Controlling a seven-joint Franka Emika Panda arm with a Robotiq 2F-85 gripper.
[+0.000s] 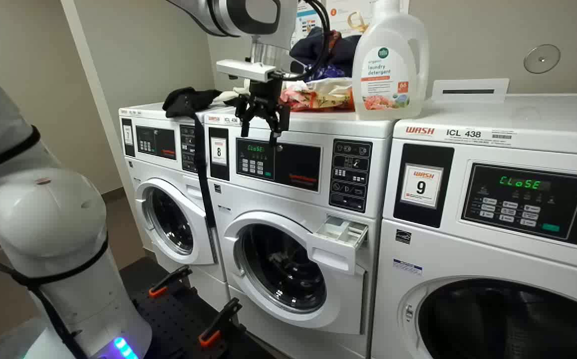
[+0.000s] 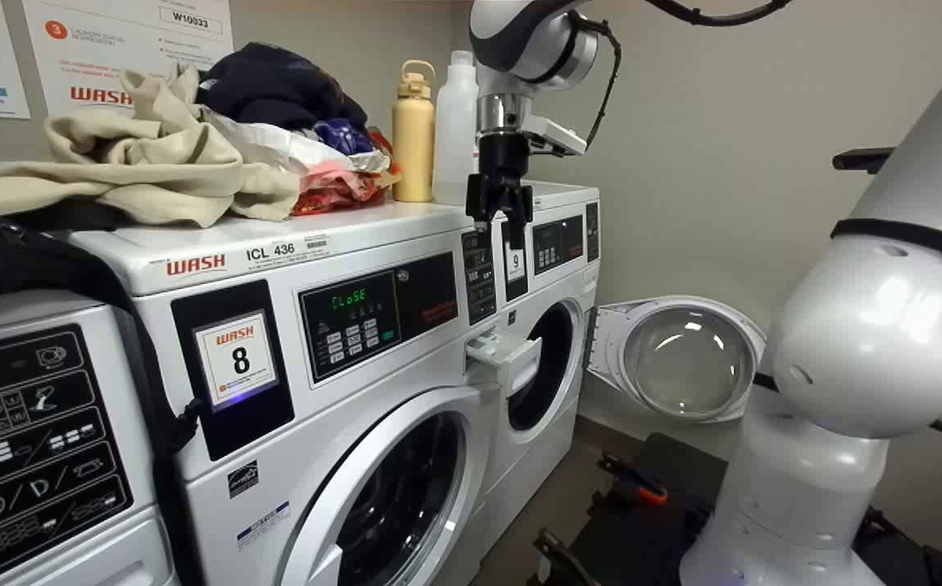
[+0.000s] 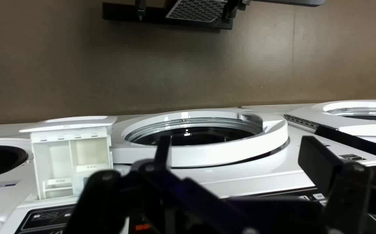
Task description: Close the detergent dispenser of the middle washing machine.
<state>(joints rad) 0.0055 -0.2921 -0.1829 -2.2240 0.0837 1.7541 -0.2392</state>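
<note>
The middle washing machine (image 1: 273, 197) is white, with a round glass door and a sticker reading 8. It also shows in the other views (image 2: 296, 452) (image 3: 240, 174). Its detergent dispenser (image 1: 331, 255) is a white drawer pulled out at the upper right of the front. The drawer (image 2: 525, 366) shows in both exterior views; in the wrist view its compartments are seen from above, left of the jaws (image 3: 68, 124). My gripper (image 1: 258, 135) (image 2: 500, 231) (image 3: 236, 143) is open and empty. It points down at control-panel height, above and to the side of the drawer, not touching it.
A detergent bottle (image 1: 385, 75), a yellow bottle (image 2: 414, 142) and clothes (image 2: 154, 175) lie or stand on the washers. A black strap (image 1: 201, 169) hangs between washers. Washer 9 (image 1: 468, 264) stands beside the drawer, its door (image 2: 686, 358) swung open. Clamps (image 1: 221, 319) sit on the robot's black base.
</note>
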